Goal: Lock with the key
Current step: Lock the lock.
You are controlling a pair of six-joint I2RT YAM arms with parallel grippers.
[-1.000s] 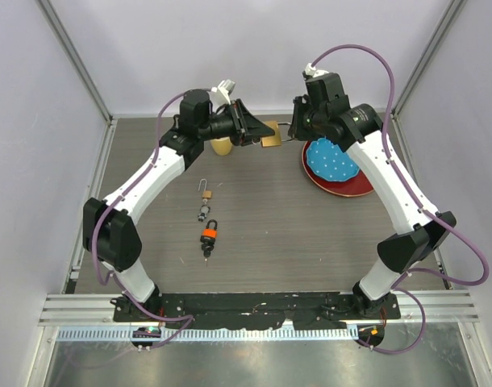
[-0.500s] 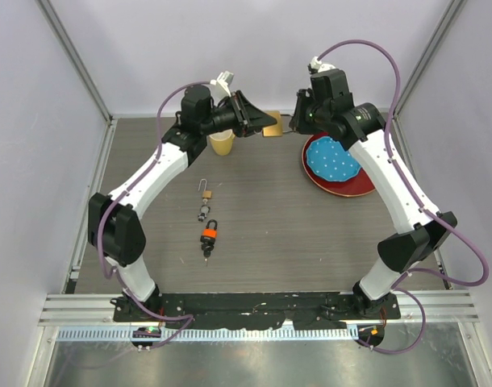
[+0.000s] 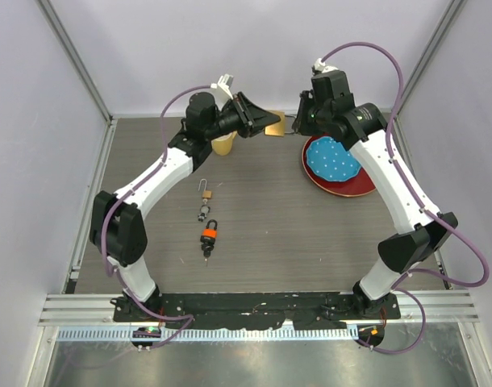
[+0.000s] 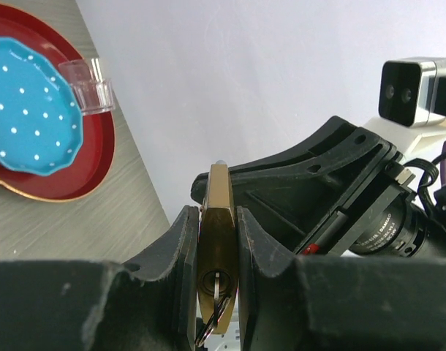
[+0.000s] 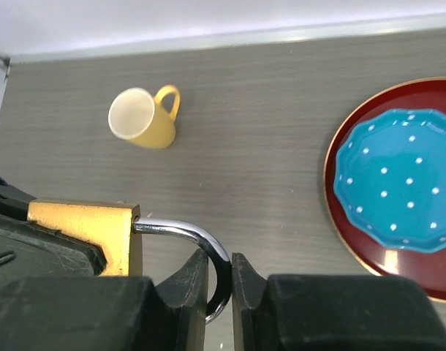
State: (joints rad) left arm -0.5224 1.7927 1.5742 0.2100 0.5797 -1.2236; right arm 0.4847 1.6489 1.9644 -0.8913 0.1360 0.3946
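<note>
A brass padlock (image 3: 272,129) is held in the air near the back of the table, between both grippers. My left gripper (image 3: 260,126) is shut on its body; in the left wrist view the padlock (image 4: 217,234) sits upright between the jaws, with a key (image 4: 218,291) on a ring in the keyhole. My right gripper (image 3: 298,122) is shut on the shackle. In the right wrist view the chrome shackle (image 5: 197,238) curves out of the brass body (image 5: 84,234) and passes between the fingers (image 5: 190,292).
A yellow mug (image 3: 222,145) stands under the left arm. A red plate with a blue dotted dish (image 3: 336,165) lies at the back right. A small brass padlock (image 3: 205,193), a dark lock (image 3: 203,214) and an orange padlock (image 3: 209,235) lie mid-table.
Both grippers, still holding the padlock, have shifted a little toward the back wall. The left wrist has turned, and the mug shows more below it.
</note>
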